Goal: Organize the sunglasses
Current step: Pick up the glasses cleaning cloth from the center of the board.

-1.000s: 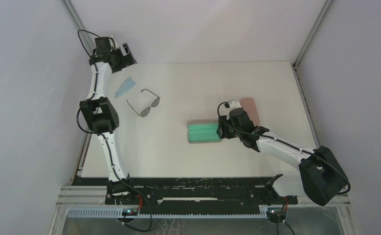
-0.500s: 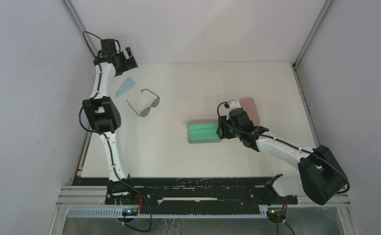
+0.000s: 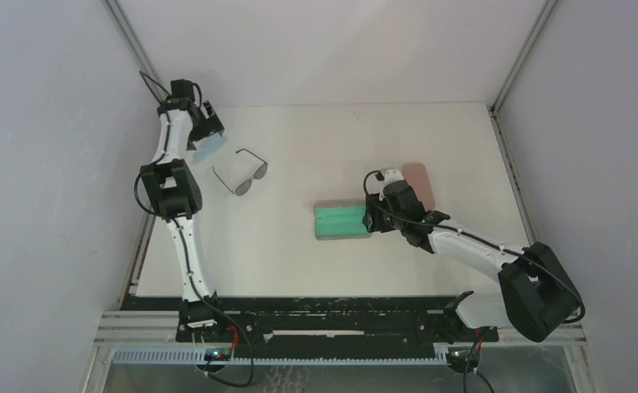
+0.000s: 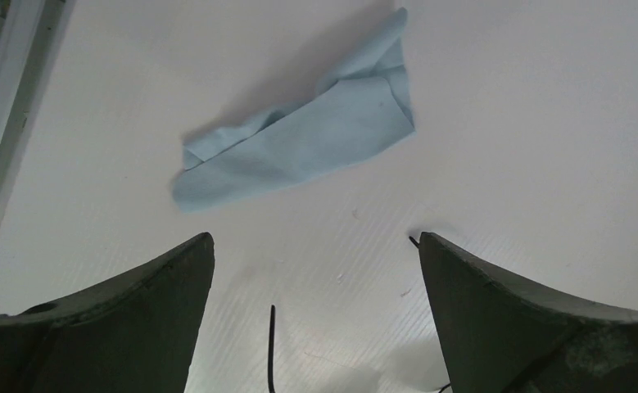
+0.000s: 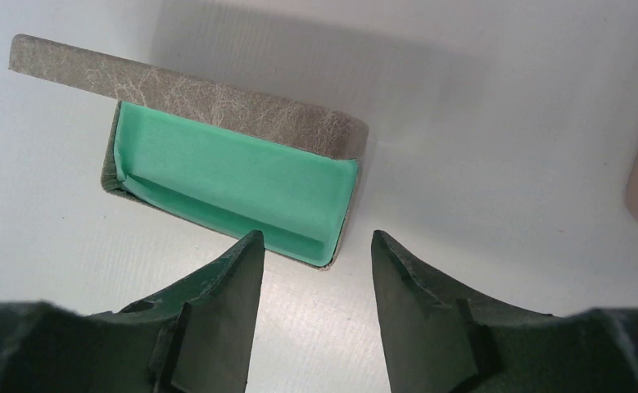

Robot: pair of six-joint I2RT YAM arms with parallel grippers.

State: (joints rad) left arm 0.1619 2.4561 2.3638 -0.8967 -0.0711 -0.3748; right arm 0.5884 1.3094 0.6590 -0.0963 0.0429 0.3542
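Now the left gripper [image 3: 205,128] has swung in from the back corner and hangs over the blue cloth [image 3: 207,149], far to the left of the open case [image 3: 341,221]. Its jaws are spread as wide as they go and hold nothing. I read that as lining up on the cloth, not on the sunglasses [image 3: 242,173], which lie untouched on the table [image 3: 340,139], well left of the open case and a little further back, just case-side of the cloth. I can find only this one pair.

The right gripper [image 3: 370,219] has not budged. It sits at the right end of the open case, jaws partly apart and empty. The pink case [image 3: 420,182] lies just right of it.

Only the overhead view shows the sunglasses whole. The left wrist view gives me the cloth [image 4: 299,147] folded and rumpled, lying beyond the gripper [image 4: 315,246], plus two thin dark strands at the bottom that I cannot identify. The right wrist view shows the case's green lining [image 5: 225,176] bare, lid raised, ready to receive a pair.
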